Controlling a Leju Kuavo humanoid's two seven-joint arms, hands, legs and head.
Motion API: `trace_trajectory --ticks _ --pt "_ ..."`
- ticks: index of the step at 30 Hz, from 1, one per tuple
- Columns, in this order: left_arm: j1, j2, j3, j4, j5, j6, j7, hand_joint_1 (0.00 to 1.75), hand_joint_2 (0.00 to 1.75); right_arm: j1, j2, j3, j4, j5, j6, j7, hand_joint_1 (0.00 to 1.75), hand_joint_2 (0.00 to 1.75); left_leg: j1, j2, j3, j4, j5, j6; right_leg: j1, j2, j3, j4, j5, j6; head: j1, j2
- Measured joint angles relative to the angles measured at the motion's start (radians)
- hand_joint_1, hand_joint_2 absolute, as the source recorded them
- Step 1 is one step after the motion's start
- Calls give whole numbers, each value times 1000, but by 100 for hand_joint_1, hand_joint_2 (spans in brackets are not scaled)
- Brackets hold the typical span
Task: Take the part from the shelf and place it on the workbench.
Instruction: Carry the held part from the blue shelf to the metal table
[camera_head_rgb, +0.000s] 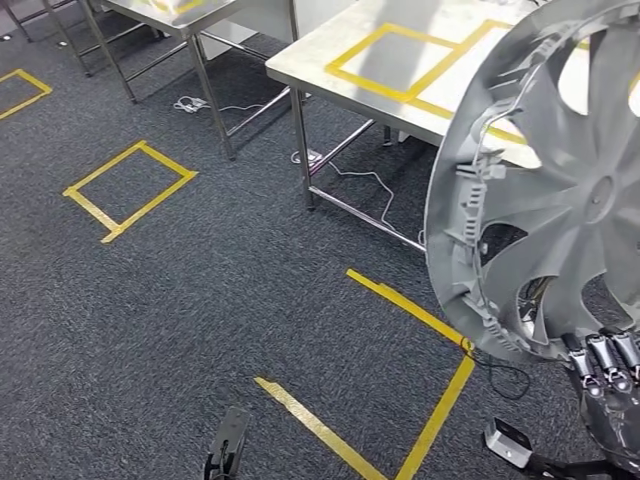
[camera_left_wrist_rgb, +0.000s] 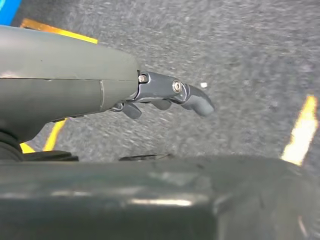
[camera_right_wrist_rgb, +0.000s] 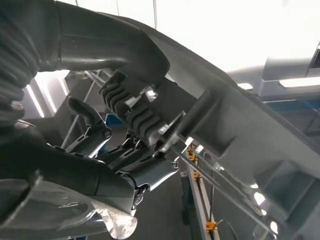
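My left hand (camera_left_wrist_rgb: 170, 95) hangs low beside me over the grey carpet (camera_head_rgb: 189, 300), holding nothing; in its wrist view the fingers (camera_left_wrist_rgb: 198, 102) lie nearly straight and loosely spread, with carpet and strips of yellow tape (camera_left_wrist_rgb: 302, 132) below them. Ahead of that hand and well apart from it, a square of yellow floor tape (camera_head_rgb: 128, 190) marks the carpet, and beyond it stands a steel-legged table (camera_head_rgb: 173, 15). Further to the right stands the bench (camera_head_rgb: 340, 55), its pale top marked with a yellow tape rectangle, white cables trailing on the floor under it. To the right, my right hand (camera_head_rgb: 611, 385) grips the part, a silver plastic wheel cover (camera_head_rgb: 543, 180), by its lower rim. The cover stands up on edge above that hand, its ribbed inner side toward me, in the air on the near side of the bench and overlapping its corner in my head view. In the right wrist view my fingers (camera_right_wrist_rgb: 124, 165) are curled under the cover's rim clips (camera_right_wrist_rgb: 132, 107), clamped against them.
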Motion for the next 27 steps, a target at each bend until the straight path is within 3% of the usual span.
trace_trajectory --ticks 2,3,4,5,7,8,9,10,14,16,18,19,20,21,23,25,27 --pt "1 0 0 0 0 0 -2 0 0 -3 0 1 0 0 0 4 175 175 -15 -7 -95 160 -51 17 10 2 10 -1 -9 -12 -5 0" --pt "4 0 0 0 0 0 -2 0 0 -4 0 2 1 0 0 6 175 175 -24 -9 -141 224 -61 27 17 5 15 -1 -14 -18 -6 0" --pt "8 0 0 0 0 0 -2 0 0 -4 0 3 3 0 0 7 175 175 -34 -12 -173 255 -50 39 23 10 22 -2 -20 -22 -6 0" --pt "11 0 1 0 1 0 -3 0 0 -4 0 4 4 0 0 7 175 175 -45 -14 -186 244 -17 56 29 14 30 -2 -27 -25 -6 0" --pt "14 3 2 0 1 0 -3 0 0 -4 0 6 6 0 0 8 175 175 -74 -25 -168 128 83 100 38 22 49 -7 -40 -26 -7 0" --pt "15 5 2 0 1 1 -3 0 0 -5 0 7 9 0 0 9 175 175 -85 -30 -152 68 120 122 44 25 58 -10 -47 -24 -6 0" --pt "15 6 3 0 1 1 -3 0 0 -5 0 8 11 0 0 9 175 175 -94 -35 -135 19 137 136 46 28 64 -15 -52 -21 -7 0" --pt "16 6 3 0 1 1 -3 0 0 -6 0 9 14 0 0 10 175 175 -98 -37 -124 -10 138 143 47 30 71 -19 -54 -18 -7 0" --pt "13 5 4 0 2 2 -4 0 0 -15 -4 13 19 0 0 11 175 175 -90 -35 -78 -55 117 132 49 17 74 3 -58 2 -8 0" --pt "11 4 4 0 2 2 -5 0 0 -22 -8 17 22 0 0 11 175 175 -87 -35 -62 -63 110 130 49 3 20 93 -96 7 -5 0" --pt "13 4 4 0 2 3 -5 0 0 -25 -9 21 26 0 0 11 175 175 -87 -33 -50 -63 97 129 49 1 -62 208 -136 14 -5 0" --pt "15 4 4 0 2 3 -5 0 0 -25 -9 23 28 0 0 11 175 175 -87 -32 -41 -63 89 129 49 0 -91 236 -136 17 -5 0" --pt "17 4 5 0 2 3 -6 0 0 -25 -10 24 29 0 0 11 175 175 -87 -31 -29 -62 81 128 49 -1 -103 228 -114 18 -5 0" --pt "18 4 5 0 2 3 -6 0 0 -25 -10 26 31 0 0 11 175 175 -86 -30 -15 -62 71 126 48 -2 -96 183 -73 18 -5 0" --pt "18 3 5 0 3 4 -6 0 0 -25 -13 29 33 0 0 11 175 175 -87 -29 13 -63 52 121 50 -12 -60 55 16 14 -4 0" --pt "17 2 5 0 4 4 -7 0 0 -27 -15 33 36 0 0 11 175 175 -88 -27 28 -64 37 111 57 -22 -34 -19 42 -4 -3 0" --pt "18 2 6 0 5 5 -8 0 0 -29 -17 34 38 0 0 10 175 175 -89 -24 34 -61 33 100 61 -21 -21 -33 34 -26 -2 0"
